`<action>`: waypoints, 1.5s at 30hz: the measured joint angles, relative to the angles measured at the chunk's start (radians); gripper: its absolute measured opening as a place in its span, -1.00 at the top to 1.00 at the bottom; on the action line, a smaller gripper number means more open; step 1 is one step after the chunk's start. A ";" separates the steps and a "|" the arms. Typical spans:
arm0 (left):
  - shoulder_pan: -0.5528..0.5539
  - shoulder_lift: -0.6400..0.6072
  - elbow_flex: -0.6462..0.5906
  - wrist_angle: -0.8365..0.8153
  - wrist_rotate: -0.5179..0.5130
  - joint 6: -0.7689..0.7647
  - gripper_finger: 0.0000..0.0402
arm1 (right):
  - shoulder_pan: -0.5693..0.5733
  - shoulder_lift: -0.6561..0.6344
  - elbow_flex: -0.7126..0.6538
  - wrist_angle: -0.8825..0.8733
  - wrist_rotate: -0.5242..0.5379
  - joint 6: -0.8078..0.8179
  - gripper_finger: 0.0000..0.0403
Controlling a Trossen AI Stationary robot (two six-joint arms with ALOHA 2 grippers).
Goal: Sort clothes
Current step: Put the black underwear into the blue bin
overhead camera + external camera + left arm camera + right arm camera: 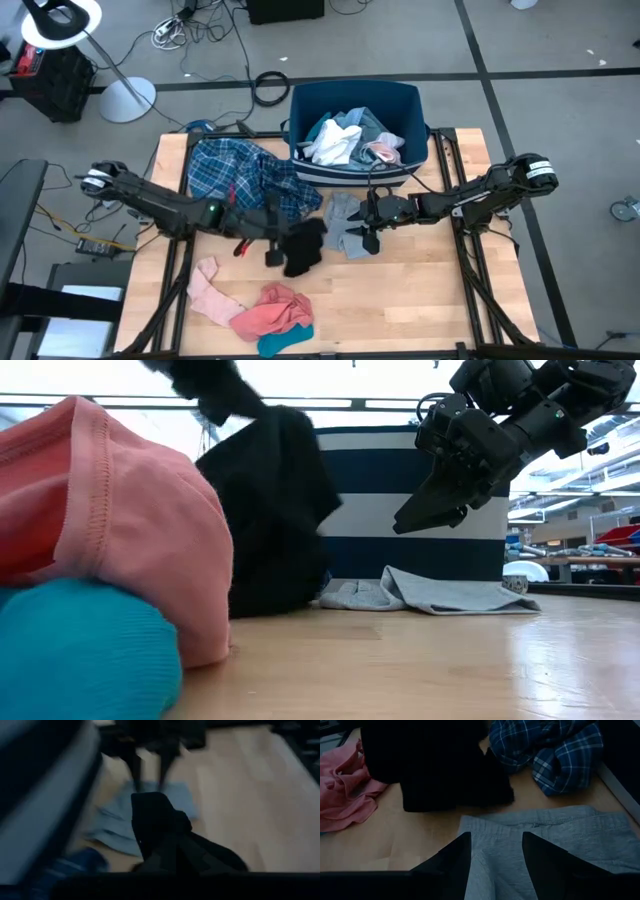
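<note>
The wooden bench (420,290) stands on a grey floor strewn with cables, and a dark blue bin (355,100) at its far edge already holds a heap of white and pale pieces. Our left pincer (285,232) is near the middle of the bench and, as far as we can judge, is clamped on a black garment (303,247); in the low view the cloth hangs from it in a limp bundle with its lower end on or just above the wood. Our right pincer (492,851) hovers with its fingers apart directly over a grey garment (545,845) lying flat just in front of the bin. A blue plaid shirt (245,175) lies crumpled beside the bin on the left arm's side, and a pink piece (270,308) and a teal sock (285,340) sit near the front edge. We judge all of this cloth to be light, soft and floppy, so nothing here is fragile, but it will sag and may drag neighbours along. For the grey garment we would pinch a raised fold or the stitched hem, where the cloth is thick enough to grip, rather than the flat middle.
</note>
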 joint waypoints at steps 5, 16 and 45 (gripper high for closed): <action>0.071 0.000 0.138 -0.075 -0.076 0.119 1.00 | 0.000 0.000 0.000 0.000 0.000 0.000 0.11; 0.295 0.002 0.443 -0.091 -0.083 0.335 1.00 | 0.000 0.000 0.000 0.001 0.000 0.000 0.11; 0.684 0.769 1.433 -0.348 0.472 0.322 1.00 | -0.004 0.000 0.000 0.009 0.001 -0.054 0.11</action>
